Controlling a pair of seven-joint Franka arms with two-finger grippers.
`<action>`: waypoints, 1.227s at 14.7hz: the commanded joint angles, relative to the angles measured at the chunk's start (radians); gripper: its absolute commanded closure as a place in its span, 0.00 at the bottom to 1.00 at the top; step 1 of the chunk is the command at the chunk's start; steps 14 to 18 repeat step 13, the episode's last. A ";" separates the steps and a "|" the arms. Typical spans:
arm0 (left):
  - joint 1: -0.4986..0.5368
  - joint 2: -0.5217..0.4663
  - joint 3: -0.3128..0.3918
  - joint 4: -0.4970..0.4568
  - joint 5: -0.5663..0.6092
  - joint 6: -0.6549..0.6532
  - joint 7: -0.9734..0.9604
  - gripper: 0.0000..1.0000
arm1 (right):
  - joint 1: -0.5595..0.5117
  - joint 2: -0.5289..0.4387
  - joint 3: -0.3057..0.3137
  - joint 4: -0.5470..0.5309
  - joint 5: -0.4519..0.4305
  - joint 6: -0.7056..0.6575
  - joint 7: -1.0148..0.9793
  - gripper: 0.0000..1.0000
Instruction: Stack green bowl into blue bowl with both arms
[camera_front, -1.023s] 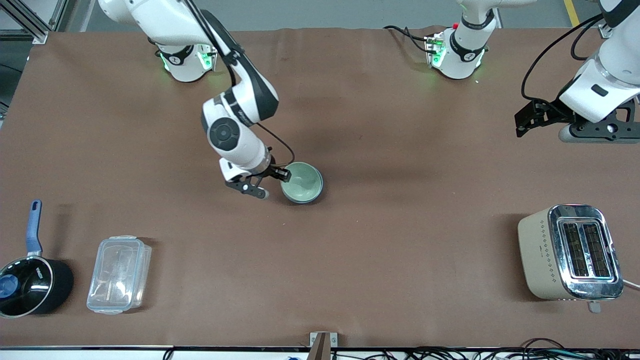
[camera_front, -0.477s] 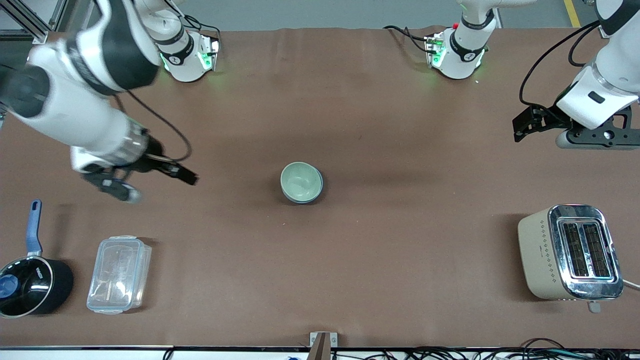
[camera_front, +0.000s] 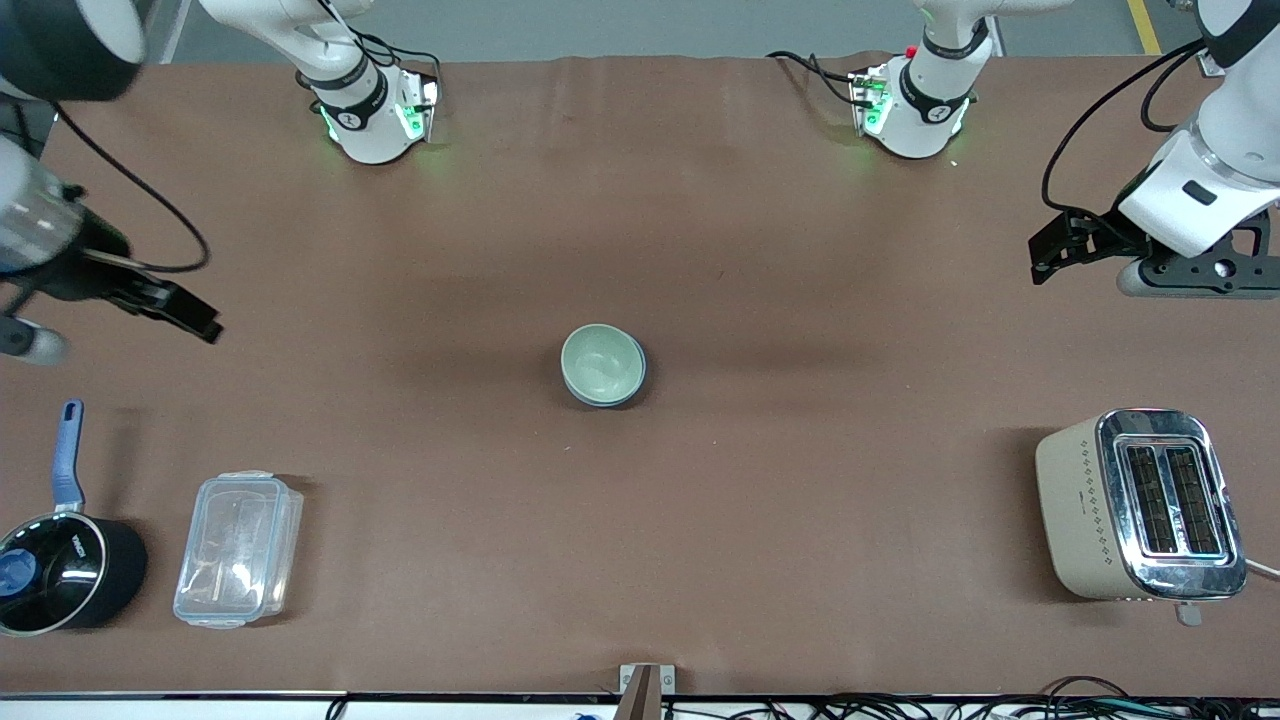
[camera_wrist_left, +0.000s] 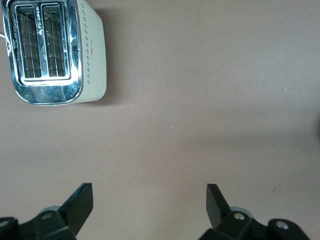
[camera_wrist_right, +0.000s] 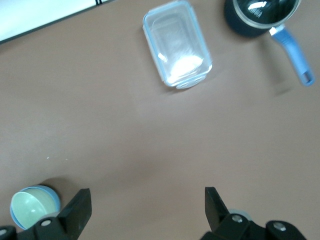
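The green bowl sits nested inside the blue bowl at the middle of the table; only the blue rim and outer wall show around it. Both also show in the right wrist view, the green bowl inside the blue bowl. My right gripper is open and empty, up in the air over the table near the right arm's end, well away from the bowls; it also shows in its wrist view. My left gripper is open and empty over the left arm's end and waits.
A beige toaster stands near the left arm's end, toward the front camera. A clear plastic container and a black saucepan with a blue handle stand near the right arm's end.
My right gripper has let go of the green bowl's rim and swung away toward the right arm's end of the table. The stacked bowls stay put. The left arm barely moved.
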 joint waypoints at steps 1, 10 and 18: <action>0.008 0.007 0.002 0.027 -0.004 -0.003 0.010 0.00 | -0.066 -0.058 0.020 0.022 -0.013 -0.040 -0.071 0.00; 0.010 0.050 0.002 0.092 -0.004 -0.008 0.010 0.00 | -0.142 -0.070 0.115 0.039 -0.016 -0.125 -0.230 0.00; 0.010 0.050 0.002 0.095 -0.005 -0.008 0.010 0.00 | -0.117 -0.069 0.100 0.023 -0.016 -0.117 -0.226 0.00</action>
